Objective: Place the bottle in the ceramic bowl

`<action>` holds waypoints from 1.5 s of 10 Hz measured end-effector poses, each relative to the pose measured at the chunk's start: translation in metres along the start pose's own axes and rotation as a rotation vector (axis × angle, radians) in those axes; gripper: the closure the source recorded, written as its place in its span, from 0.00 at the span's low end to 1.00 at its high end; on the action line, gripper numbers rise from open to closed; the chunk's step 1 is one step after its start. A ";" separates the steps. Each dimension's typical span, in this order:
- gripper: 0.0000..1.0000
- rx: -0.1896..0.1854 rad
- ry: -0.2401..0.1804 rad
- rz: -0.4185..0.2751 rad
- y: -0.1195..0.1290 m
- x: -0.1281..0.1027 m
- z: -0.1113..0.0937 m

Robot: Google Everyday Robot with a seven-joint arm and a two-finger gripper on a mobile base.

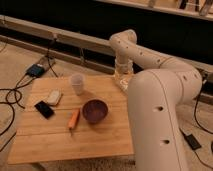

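The dark purple-maroon ceramic bowl [95, 110] sits upright near the middle of the wooden table [60, 142]. The small whitish bottle [123, 86] lies at the table's far right edge, partly hidden by the arm. My gripper [122, 76] hangs down from the white arm's wrist, right over the bottle, far-right of the bowl. I cannot tell whether it touches the bottle.
A white translucent cup [77, 83] stands behind the bowl to the left. A flat white block [53, 97] and a black phone [44, 109] lie at the left. An orange stick-shaped object [73, 120] lies left of the bowl. Cables [12, 95] run on the floor at the left.
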 end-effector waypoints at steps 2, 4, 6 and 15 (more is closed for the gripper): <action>0.35 0.015 -0.005 -0.012 -0.006 -0.005 0.016; 0.35 0.004 0.002 -0.025 -0.008 -0.007 0.031; 0.35 -0.026 0.022 -0.034 -0.010 -0.006 0.045; 0.35 -0.089 0.089 -0.048 -0.039 -0.016 0.092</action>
